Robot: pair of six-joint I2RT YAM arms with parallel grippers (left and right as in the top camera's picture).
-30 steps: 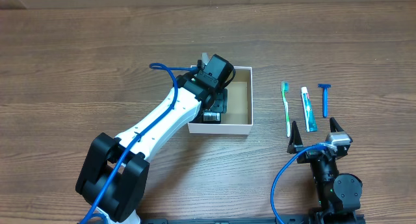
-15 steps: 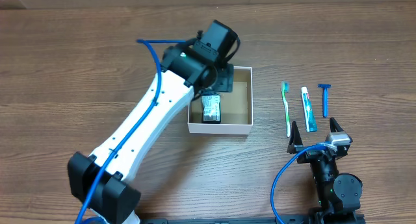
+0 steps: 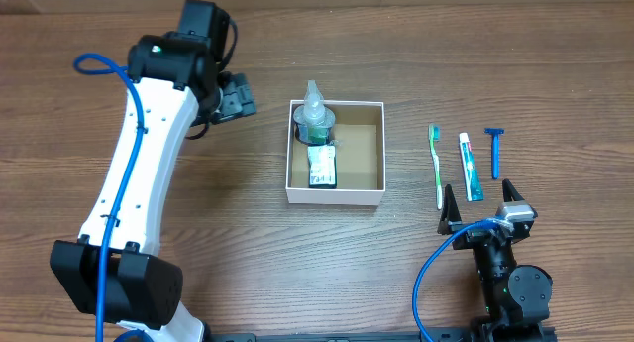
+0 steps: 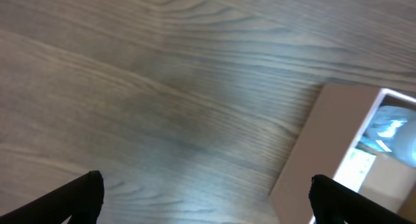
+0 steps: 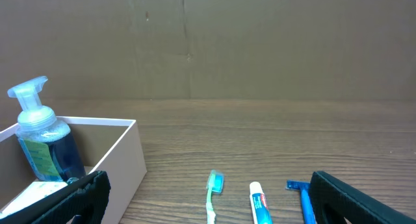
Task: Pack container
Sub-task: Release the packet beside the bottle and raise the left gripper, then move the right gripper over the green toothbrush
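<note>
The container (image 3: 364, 150) is a square white-walled box with a brown inside at the table's middle. A blue pump bottle (image 3: 315, 119) stands in its far left corner, and a small white packet (image 3: 321, 167) lies in front of it. The box also shows in the left wrist view (image 4: 338, 139) and the right wrist view (image 5: 120, 156). My left gripper (image 3: 238, 96) is open and empty, up to the left of the box. My right gripper (image 3: 480, 205) is open and empty near the front edge, in front of a green toothbrush (image 3: 437, 164), a toothpaste tube (image 3: 470, 166) and a blue razor (image 3: 494, 150).
The toothbrush (image 5: 212, 197), toothpaste (image 5: 260, 203) and razor (image 5: 303, 199) lie side by side on the wood right of the box. A brown cardboard wall (image 5: 260, 42) stands at the table's far edge.
My left arm has lifted out of the box and swung up and to the left, leaving the bottle and the packet inside. The right arm has not moved.
</note>
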